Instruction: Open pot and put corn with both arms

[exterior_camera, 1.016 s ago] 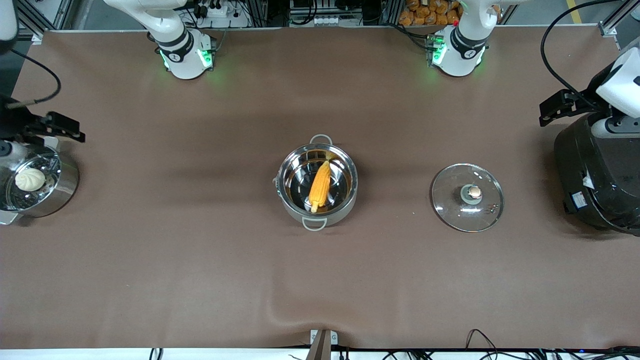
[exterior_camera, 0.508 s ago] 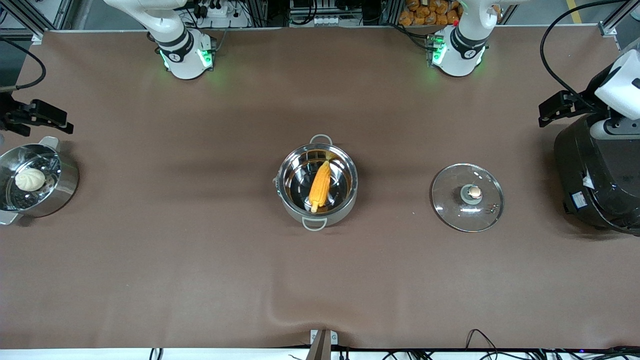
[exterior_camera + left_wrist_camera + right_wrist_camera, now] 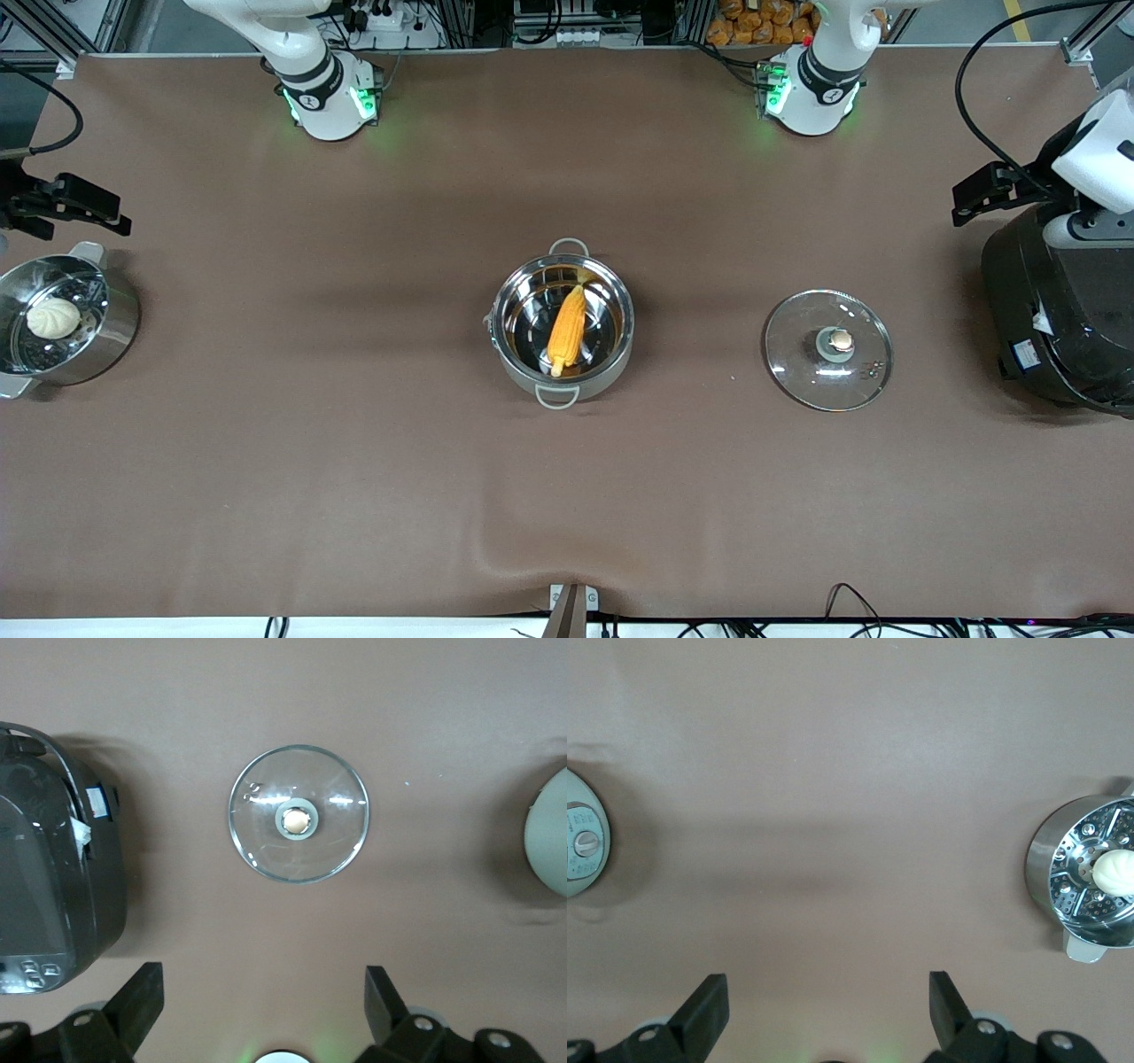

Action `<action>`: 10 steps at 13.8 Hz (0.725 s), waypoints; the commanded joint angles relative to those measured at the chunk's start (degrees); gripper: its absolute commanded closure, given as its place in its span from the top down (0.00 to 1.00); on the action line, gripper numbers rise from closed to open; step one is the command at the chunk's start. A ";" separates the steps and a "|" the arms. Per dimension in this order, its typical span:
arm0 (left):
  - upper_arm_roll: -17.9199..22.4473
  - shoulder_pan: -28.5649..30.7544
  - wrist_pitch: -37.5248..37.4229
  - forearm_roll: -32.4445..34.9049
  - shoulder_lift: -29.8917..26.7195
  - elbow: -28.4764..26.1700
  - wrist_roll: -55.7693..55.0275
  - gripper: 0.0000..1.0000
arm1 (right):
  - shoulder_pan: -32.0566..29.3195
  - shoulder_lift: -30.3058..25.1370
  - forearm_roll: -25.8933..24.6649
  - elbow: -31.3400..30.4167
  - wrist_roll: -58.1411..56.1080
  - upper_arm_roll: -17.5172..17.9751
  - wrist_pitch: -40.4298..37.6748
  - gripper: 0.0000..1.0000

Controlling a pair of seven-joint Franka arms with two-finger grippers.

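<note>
The shiny steel pot stands uncovered at the table's middle. The yellow-orange corn lies slanted inside it, its pale stem end nearer the front camera. The glass lid rests flat on the table beside the pot, toward the left arm's end, knob up; the left wrist view also shows the lid. My left gripper hangs open and empty high over the table between lid and cooker. My right gripper is open and empty, high over bare table by the bun pot.
A big black cooker stands at the left arm's end of the table. A steel pot with a white bun stands at the right arm's end. The brown table cover has a ridge near the front edge.
My right arm's hand has risen a little, then held still. The left arm has barely shifted. Pot, corn and lid have not moved.
</note>
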 commanded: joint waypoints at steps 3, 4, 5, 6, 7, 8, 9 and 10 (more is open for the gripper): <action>0.13 0.05 2.09 -1.46 -0.41 -0.59 -2.69 1.00 | -0.88 -0.85 -1.06 0.11 0.21 0.22 -0.98 1.00; 0.13 0.05 2.18 -1.55 -0.40 -0.59 -2.88 1.00 | -0.80 -0.85 -1.06 0.11 0.11 -0.05 -1.15 1.00; 0.13 0.05 2.18 -1.81 -0.40 -0.50 -3.05 1.00 | -0.80 -0.85 -1.15 0.02 0.11 -0.05 -1.50 1.00; 0.13 0.05 2.18 -2.34 -0.32 -0.41 -4.01 1.00 | -0.71 -0.85 -1.15 0.11 0.29 0.04 -1.42 1.00; 0.13 0.13 2.09 -2.52 -0.32 -0.32 -5.59 1.00 | -0.54 -0.85 -1.15 0.11 0.64 0.13 -1.42 1.00; 0.13 0.13 2.09 -2.52 -0.32 -0.32 -6.04 1.00 | -0.36 -0.85 -1.15 0.02 0.81 0.30 -1.42 1.00; 0.13 0.22 2.09 -2.43 -0.32 -0.41 -5.52 1.00 | -0.27 -0.77 -1.15 0.02 0.81 0.30 -1.42 1.00; 0.22 0.22 2.01 -2.43 -0.14 -0.32 -5.43 1.00 | -0.27 -0.77 -1.15 0.02 0.81 0.30 -1.42 1.00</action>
